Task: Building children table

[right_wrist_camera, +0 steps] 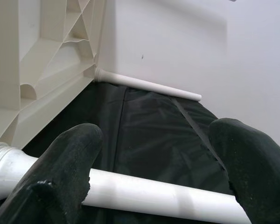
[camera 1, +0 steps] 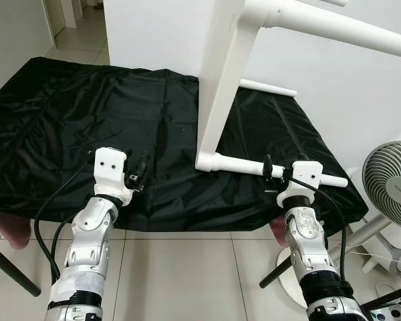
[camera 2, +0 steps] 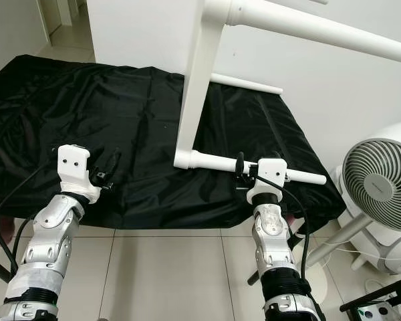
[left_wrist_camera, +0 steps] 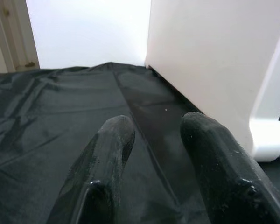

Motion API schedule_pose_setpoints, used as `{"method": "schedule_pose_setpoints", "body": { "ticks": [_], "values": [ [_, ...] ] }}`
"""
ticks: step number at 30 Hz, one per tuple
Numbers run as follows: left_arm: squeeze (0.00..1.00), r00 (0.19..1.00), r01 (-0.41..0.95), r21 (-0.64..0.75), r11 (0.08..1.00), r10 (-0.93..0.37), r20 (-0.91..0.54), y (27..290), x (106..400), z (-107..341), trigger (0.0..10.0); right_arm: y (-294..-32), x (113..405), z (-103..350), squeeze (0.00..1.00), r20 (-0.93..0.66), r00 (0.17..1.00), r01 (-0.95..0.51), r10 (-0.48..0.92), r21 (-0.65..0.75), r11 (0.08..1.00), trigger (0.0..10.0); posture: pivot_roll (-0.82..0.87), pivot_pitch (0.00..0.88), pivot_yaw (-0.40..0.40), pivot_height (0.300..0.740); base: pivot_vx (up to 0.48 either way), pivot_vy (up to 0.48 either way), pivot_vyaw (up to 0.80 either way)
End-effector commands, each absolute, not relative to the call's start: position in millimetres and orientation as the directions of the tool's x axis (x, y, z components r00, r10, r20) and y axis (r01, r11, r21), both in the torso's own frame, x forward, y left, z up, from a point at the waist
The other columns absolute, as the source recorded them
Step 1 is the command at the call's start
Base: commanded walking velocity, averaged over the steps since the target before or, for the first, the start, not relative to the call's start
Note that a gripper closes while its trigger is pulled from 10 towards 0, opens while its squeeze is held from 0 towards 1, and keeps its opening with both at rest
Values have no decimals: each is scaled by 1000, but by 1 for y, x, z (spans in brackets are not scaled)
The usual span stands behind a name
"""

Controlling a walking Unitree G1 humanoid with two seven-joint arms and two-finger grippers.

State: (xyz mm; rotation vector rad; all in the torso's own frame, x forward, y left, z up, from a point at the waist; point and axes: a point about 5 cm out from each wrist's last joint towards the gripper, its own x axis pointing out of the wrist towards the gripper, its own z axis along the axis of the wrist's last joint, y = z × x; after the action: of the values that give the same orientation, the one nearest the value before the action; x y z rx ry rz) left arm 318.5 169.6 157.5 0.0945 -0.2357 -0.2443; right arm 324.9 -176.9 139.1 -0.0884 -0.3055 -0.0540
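A white children's table stands on its edge on the black cloth [camera 1: 67,120], its top [camera 1: 220,87] upright. Its round legs stick out to the right: an upper one [camera 1: 334,30], a far one [camera 1: 267,87] and a lower one [camera 1: 244,165] lying just over the cloth. My right gripper [camera 1: 273,175] is open at that lower leg [right_wrist_camera: 144,196], which passes beneath its spread fingers [right_wrist_camera: 70,154] without being clamped. To the left of the tabletop's lower edge, my left gripper [camera 1: 139,170] hovers over the cloth, open and holding nothing [left_wrist_camera: 156,135].
A white fan [camera 1: 391,177] stands on the floor at the right, close to my right arm. The cloth-covered surface ends at a front edge just before my wrists, with tiled floor [camera 1: 187,274] below. A white wall [camera 1: 147,33] runs behind.
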Motion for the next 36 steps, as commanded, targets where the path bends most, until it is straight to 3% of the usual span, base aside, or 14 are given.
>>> {"method": "schedule_pose_setpoints", "body": {
  "ticks": [1,21,36],
  "values": [
    [0,958,165,99,981,-183,221,169,317,156,10000,-183,325,136,0,288,956,76,-48,-87,993,10000,23,0,-127,740,0,0,0],
    [0,943,234,129,964,-257,211,159,312,155,10000,-175,324,135,0,284,959,39,-15,-79,996,10000,25,0,-128,740,0,0,0],
    [0,948,228,158,961,-256,190,162,309,152,10000,-191,319,133,0,280,958,85,-58,-86,993,10000,28,0,-136,740,0,0,0]
  ]
}}
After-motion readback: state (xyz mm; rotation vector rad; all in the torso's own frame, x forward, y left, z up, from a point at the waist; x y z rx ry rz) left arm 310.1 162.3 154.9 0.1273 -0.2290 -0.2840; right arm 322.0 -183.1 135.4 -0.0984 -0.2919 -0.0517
